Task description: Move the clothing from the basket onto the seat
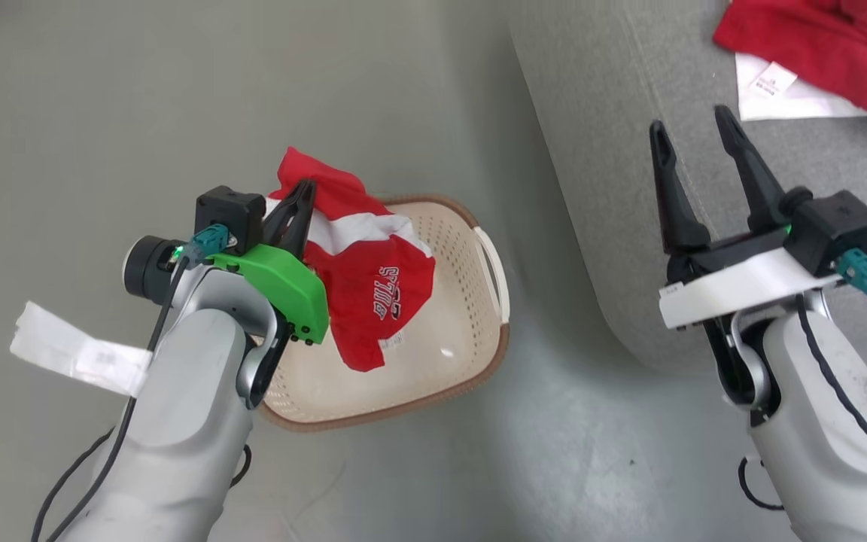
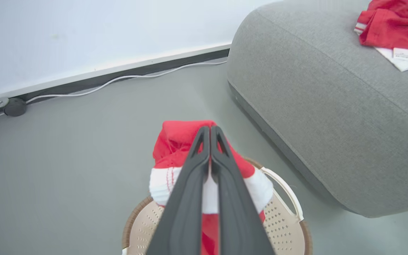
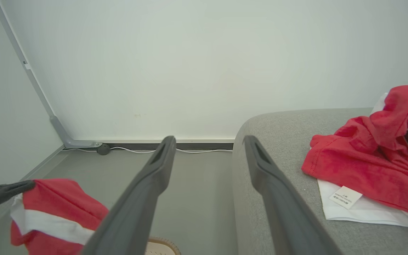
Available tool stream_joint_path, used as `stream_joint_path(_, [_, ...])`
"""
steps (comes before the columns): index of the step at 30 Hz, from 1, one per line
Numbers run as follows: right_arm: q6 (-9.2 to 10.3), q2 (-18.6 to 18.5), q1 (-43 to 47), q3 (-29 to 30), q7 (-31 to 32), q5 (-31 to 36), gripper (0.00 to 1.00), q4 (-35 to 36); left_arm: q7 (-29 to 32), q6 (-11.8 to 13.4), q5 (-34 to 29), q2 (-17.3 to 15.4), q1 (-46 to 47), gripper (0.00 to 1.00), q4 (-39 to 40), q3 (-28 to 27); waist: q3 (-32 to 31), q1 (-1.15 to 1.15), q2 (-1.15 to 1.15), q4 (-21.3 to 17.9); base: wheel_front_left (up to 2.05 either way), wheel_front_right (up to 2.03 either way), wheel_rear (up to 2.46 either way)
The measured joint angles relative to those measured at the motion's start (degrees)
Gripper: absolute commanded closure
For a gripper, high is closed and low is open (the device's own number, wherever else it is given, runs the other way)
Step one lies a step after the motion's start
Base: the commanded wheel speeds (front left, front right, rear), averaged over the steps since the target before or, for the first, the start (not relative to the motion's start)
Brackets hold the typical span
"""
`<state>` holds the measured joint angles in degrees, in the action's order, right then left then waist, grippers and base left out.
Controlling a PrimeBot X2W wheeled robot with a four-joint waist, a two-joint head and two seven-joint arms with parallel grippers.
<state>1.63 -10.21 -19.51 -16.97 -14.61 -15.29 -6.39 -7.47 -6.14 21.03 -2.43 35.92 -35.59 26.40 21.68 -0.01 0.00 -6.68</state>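
Observation:
My left gripper (image 1: pixel 304 188) is shut on a red garment with a white stripe (image 1: pixel 373 278), which hangs lifted over the cream basket (image 1: pixel 471 331). In the left wrist view the closed fingers (image 2: pixel 221 184) pinch the same red and white cloth (image 2: pixel 175 141) above the basket (image 2: pixel 289 226). My right gripper (image 1: pixel 693 132) stands open and holds nothing, over the edge of the grey seat (image 1: pixel 614 113). Another red garment with white lining (image 1: pixel 817 45) lies on the seat at the upper right. The right wrist view shows that garment (image 3: pixel 367 170), the seat (image 3: pixel 271 124) and the held garment (image 3: pixel 55 212).
Grey floor (image 1: pixel 177 90) surrounds the basket. A wall with a dark baseboard and a white cable (image 2: pixel 119 79) runs behind. A white paper tag (image 1: pixel 80 350) is fixed to my left forearm. The basket sits just left of the seat's rounded corner.

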Motion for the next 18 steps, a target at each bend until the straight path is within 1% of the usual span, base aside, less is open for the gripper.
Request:
stream_joint_path(4, [0.16,-0.24,2.6,0.08,0.0,-0.79,0.0,-0.27,-1.24,-0.42,0.62,0.09,-0.66,1.0,2.48,0.32,-3.4,0.0,0.0,0.89,0.0,0.0,0.0])
stream_joint_path(5, [0.54,-0.24,3.32,0.1,0.01,-0.94,0.0,-0.27,-1.25,-0.42,0.67,0.11,-0.83,1.0,3.0,0.62,-4.26,0.0,0.0,1.1,0.0,0.0,0.0])
stream_joint_path(9, [1.0,-0.33,5.97,0.2,0.34,-1.42,0.0,-0.13,-1.76,-0.43,2.41,0.2,-1.08,1.0,6.2,1.48,-7.49,0.0,0.0,1.89,0.0,0.0,0.0])
stream_joint_path(13, [1.13,-0.52,8.52,0.47,0.63,-1.89,0.0,0.22,-2.3,-0.45,2.89,0.27,-1.28,1.0,9.26,2.02,-10.46,0.0,0.0,2.68,0.0,0.0,0.0])
stream_joint_path(14, [1.44,-0.52,9.12,0.46,0.82,-1.92,0.0,0.33,-2.44,-0.47,3.07,0.27,-1.46,1.0,10.0,2.12,-11.15,0.0,0.0,2.87,0.0,0.0,0.0])
stream_joint_path(18, [1.49,-0.52,11.43,0.44,1.41,-2.04,0.0,0.86,-2.75,-0.48,3.86,0.27,-2.48,1.0,12.79,2.75,-13.85,0.0,0.0,3.6,0.0,0.0,0.0])
